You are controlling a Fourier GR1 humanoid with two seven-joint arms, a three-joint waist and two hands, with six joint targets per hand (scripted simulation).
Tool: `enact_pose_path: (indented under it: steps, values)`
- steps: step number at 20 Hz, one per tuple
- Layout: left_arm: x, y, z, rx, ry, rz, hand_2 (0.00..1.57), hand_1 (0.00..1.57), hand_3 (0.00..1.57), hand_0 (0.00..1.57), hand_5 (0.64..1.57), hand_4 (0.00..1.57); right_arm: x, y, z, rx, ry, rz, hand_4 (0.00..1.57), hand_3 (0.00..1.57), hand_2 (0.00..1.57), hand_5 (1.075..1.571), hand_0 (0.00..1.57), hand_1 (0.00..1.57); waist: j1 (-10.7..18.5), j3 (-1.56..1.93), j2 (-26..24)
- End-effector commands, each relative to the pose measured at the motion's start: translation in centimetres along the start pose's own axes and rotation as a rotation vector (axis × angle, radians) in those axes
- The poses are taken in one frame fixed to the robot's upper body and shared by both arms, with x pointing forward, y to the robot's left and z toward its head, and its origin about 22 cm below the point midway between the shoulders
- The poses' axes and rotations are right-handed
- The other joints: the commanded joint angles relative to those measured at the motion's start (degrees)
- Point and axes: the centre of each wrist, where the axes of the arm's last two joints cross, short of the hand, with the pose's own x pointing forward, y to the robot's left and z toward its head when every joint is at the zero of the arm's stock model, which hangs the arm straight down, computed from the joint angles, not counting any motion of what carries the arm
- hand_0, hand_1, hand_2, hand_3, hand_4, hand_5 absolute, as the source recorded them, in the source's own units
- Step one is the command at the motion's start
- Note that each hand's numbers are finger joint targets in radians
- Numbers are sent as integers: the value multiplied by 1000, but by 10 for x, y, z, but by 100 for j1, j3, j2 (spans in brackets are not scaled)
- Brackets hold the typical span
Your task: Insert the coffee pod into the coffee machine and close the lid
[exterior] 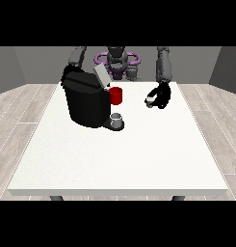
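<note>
The robot hand [160,96] at the view's right is hovering over the worktop [119,159], well to the right of the coffee machine [85,102], fingers curling round a small whitish pod [150,100]. The machine's lid [101,76] is standing open, with a red pod holder fixed to its right side and a grey cup [117,119] sitting just in front. The other robot hand is hiding behind the machine, can't tell its state.

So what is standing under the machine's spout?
The grey cup, on the coffee machine base. The red pod holder is fixed above it, beside the machine's upper part.
</note>
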Motion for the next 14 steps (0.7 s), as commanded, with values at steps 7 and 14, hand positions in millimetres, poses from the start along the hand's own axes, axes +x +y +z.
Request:
enact_pose_path:
  steps: [7,14]
  values:
    - [49,50,-32,-66,-150,31,1408,1388,1353,1388,1571,583,-13,-4,-1,-24,116,-15,442,0,0,1571,0,0,110,-4,-558]
    - [89,88,-49,4,-262,29,1331,1256,1292,1256,1571,545,-7,-6,-17,-1,33,0,468,0,0,1571,0,0,34,-5,-144]
